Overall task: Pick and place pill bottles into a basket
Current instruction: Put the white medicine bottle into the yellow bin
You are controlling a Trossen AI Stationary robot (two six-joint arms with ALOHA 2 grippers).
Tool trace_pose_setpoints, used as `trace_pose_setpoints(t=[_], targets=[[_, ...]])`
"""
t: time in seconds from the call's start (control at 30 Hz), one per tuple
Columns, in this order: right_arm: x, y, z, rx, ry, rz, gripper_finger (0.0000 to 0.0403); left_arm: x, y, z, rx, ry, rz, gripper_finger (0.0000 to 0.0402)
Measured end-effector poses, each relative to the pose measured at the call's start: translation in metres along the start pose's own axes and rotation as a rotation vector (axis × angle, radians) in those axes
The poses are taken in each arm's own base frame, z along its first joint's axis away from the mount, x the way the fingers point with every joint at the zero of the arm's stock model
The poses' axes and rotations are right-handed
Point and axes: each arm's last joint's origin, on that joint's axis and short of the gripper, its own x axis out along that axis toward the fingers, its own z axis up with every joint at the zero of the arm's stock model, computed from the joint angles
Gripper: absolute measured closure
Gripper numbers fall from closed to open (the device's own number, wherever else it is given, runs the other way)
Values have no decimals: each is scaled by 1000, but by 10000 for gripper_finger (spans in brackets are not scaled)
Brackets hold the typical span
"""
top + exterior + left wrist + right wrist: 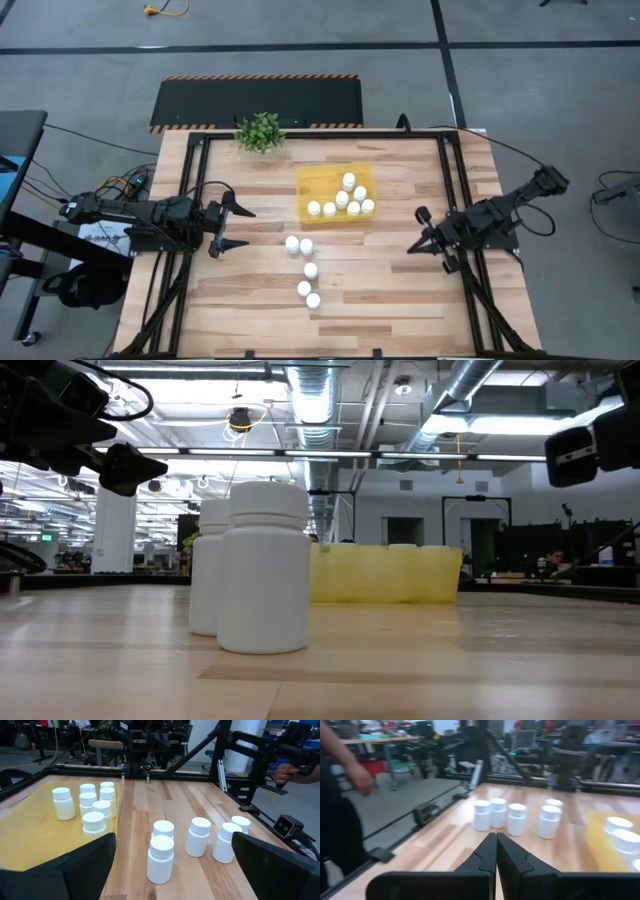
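The basket is a shallow yellow tray [335, 193] lying flat on the table's far middle, with several white pill bottles [348, 182] standing upright in it. Several more bottles [306, 246] stand on their bases on the wood in a loose line running toward the near edge; they also show in the left wrist view [161, 859] and the low view [263, 570]. My left gripper [238, 227] hovers open and level at the table's left, pointing at those bottles and touching nothing. My right gripper [411, 249] is shut and empty at the table's right, its fingers closed together [496, 842].
A small potted plant [260, 131] stands at the far edge, left of the tray. Black frame rails [447, 190] run along both sides of the table. A person's hand [285, 772] and a person [345, 795] show beyond the table.
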Motion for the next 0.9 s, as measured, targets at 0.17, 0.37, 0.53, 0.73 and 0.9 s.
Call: trace_pose_setpoints(t=[0.17,0.37,0.53,0.73,0.9], targets=[[1,-8,-2,-12,21,-77,402,0,0,0,8,-1,0,15],[2,-14,-4,-1,42,-101,402,0,0,0,7,0,0,15],[1,-16,-4,28,41,-122,402,0,0,0,1,0,0,15],[1,-19,-4,63,40,-146,402,0,0,0,6,0,0,15],[1,-20,-4,115,36,-153,402,0,0,0,6,0,0,15]])
